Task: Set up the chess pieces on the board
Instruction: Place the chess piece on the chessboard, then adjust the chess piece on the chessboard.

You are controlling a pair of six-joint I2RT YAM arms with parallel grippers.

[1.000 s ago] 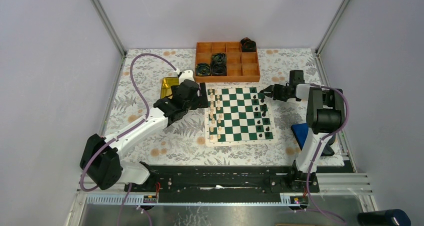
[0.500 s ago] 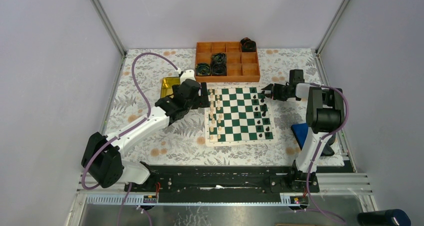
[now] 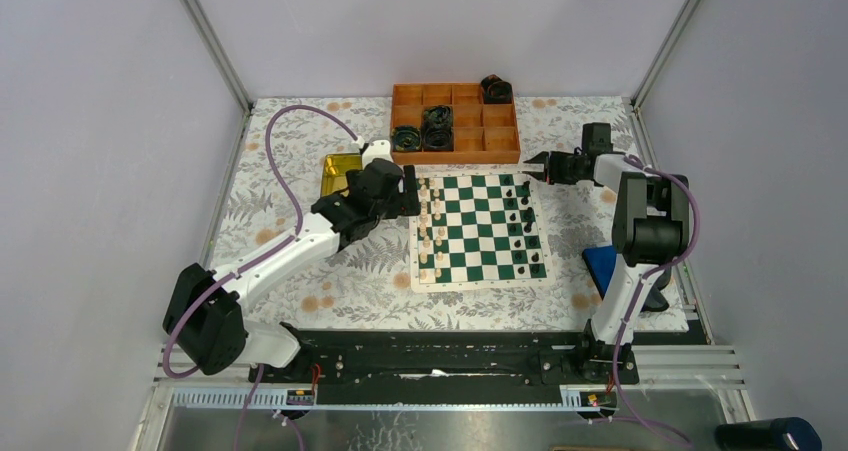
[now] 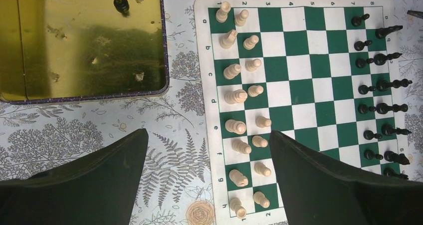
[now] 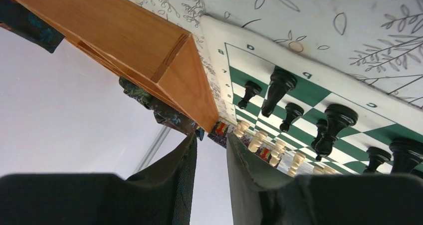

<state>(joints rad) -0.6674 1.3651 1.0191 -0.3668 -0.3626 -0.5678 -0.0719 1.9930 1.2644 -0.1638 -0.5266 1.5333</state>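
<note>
The green and white board (image 3: 478, 229) lies mid-table. Cream-white chess pieces (image 3: 431, 226) fill its two left columns and black pieces (image 3: 523, 226) its two right columns. In the left wrist view the white pieces (image 4: 239, 103) and black pieces (image 4: 384, 85) stand in rows, and one black piece (image 4: 119, 3) lies in the yellow tin (image 4: 80, 45). My left gripper (image 3: 410, 193) hovers wide open and empty (image 4: 208, 135) over the board's left edge. My right gripper (image 3: 532, 162) is at the board's far right corner, its fingers a narrow gap apart and empty (image 5: 210, 137), beside black pieces (image 5: 279, 85).
An orange compartment tray (image 3: 455, 121) with dark coiled cables (image 3: 437, 126) stands behind the board; its corner is close to my right gripper (image 5: 149, 45). The yellow tin (image 3: 335, 171) sits left of the board. A blue object (image 3: 600, 266) lies by the right arm's base.
My right gripper has drawn back from the black rows toward the board's far right corner. My left gripper has shifted slightly right toward the board's edge.
</note>
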